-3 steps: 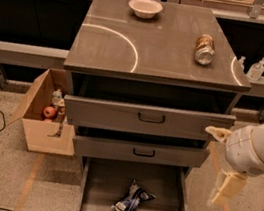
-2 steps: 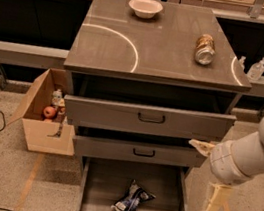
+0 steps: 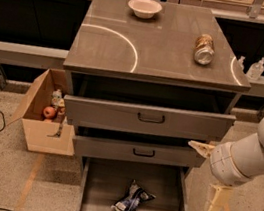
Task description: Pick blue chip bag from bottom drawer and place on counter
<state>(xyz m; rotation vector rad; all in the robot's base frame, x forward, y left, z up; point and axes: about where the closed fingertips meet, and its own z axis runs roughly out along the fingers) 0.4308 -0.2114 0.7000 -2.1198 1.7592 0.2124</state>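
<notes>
Drawers counted: three, all pulled out. The top drawer [image 3: 179,123] and middle drawer [image 3: 109,149] are part way out, and the bottom drawer [image 3: 108,179] is out furthest.

Bottom drawer holds one item, the blue chip bag [image 3: 131,200]. It lies crumpled on the grey floor near the front lip, roughly central.

I read one gripper [image 3: 198,179], at the right of the cabinet, level with the middle and bottom drawers. Its two beige fingers [image 3: 216,201] are spread wide and grasp nothing. One points left toward the drawer side, the other hangs downward. It is above and to the right of the bag, well apart from it.

The counter [image 3: 166,53] carries two items: one white bowl [image 3: 144,7] at the far edge and one tan can [image 3: 204,49] lying on its side at the right. Two white arcs are marked on it.

Off the counter are two small bottles [image 3: 257,68] on the ledge at right and one open cardboard box [image 3: 41,132] on the floor at left — contents too small to list.
</notes>
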